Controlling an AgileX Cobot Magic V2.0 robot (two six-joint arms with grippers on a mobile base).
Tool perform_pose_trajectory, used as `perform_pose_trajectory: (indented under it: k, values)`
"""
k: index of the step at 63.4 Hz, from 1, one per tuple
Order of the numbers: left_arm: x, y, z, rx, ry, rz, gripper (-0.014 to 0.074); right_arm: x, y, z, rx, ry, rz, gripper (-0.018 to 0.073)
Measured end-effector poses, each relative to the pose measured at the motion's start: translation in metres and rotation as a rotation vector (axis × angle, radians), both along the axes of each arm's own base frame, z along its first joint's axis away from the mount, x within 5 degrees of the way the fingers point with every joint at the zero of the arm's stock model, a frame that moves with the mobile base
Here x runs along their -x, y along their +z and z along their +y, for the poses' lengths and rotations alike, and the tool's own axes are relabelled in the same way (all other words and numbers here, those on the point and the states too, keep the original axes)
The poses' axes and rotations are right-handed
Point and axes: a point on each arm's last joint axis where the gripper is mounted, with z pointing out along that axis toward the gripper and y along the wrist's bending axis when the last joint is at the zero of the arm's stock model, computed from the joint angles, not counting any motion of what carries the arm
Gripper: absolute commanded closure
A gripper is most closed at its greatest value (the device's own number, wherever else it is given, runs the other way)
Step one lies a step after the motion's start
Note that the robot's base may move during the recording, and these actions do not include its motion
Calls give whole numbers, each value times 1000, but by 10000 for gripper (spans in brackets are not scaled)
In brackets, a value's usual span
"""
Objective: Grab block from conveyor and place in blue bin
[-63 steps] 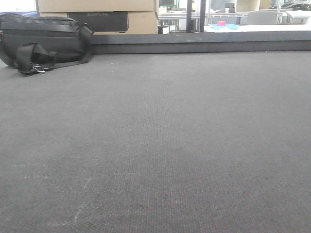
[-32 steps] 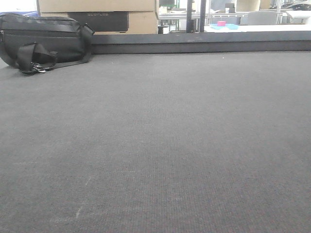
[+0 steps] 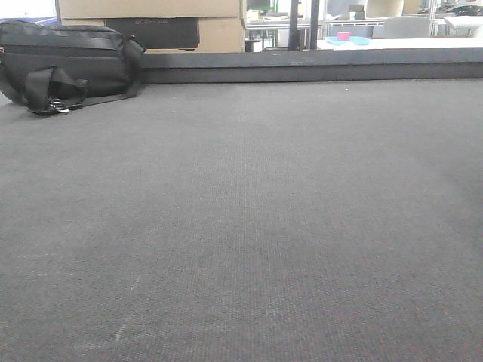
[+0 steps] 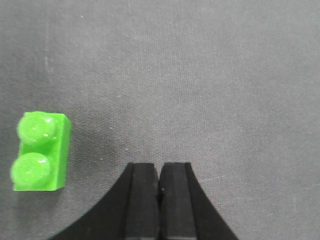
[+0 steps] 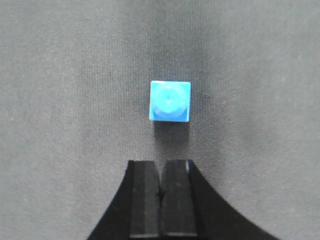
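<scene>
i see the left gripper (image 4: 159,172) jaws pressed together, empty, with a green two-stud block (image 4: 40,151) lying beside them. the right gripper (image 5: 161,170) jaws are likewise together, with a blue single-stud block (image 5: 170,101) just ahead. the black bag (image 3: 68,64) hides its contents.

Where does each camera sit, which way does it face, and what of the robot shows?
Exterior front-facing: low, looking level across the grey surface toward a black bag; no robot part shows.
Left wrist: straight down; green block left of the shut left gripper.
Right wrist: straight down; blue block ahead of the shut right gripper.
Shared: only the grey surface; the front view shows neither block.
</scene>
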Motion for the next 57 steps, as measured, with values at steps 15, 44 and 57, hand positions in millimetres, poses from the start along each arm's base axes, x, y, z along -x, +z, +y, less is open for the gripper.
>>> perform_pose_trajectory:
  k: [15, 44, 57]
  values:
    - [-1, 0, 0, 7, 3, -4, 708, -36, -3, -1, 41, -54, 78, 712]
    - [-2, 0, 0, 7, 4, -9, 708, -53, -23, 12, 74, -29, 141, 168]
    - [-2, 0, 0, 7, 4, -9, 708, -65, -37, 14, 63, -34, 159, 167]
